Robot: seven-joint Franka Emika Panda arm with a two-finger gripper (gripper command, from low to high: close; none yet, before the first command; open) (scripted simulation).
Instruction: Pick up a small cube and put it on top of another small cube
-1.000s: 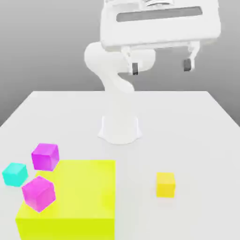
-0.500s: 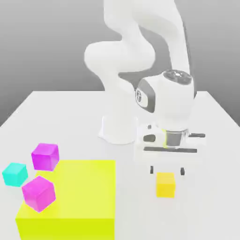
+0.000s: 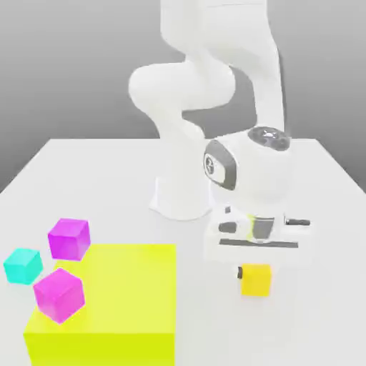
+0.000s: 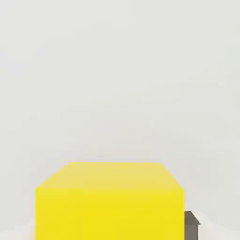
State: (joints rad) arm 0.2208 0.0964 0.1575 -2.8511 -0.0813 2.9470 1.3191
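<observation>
hand (image 3: 256,270) lowered, fingers straddling small yellow cube (image 3: 256,279)

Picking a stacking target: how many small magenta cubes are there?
2. One small magenta cube sits on the yellow block's back left corner; the other magenta cube rests on the large flat yellow block.

No writing, label, brand mark or number can be read anywhere on the robot arm (image 3: 214,86), the coloured blocks or the white counter (image 3: 107,179).
</observation>
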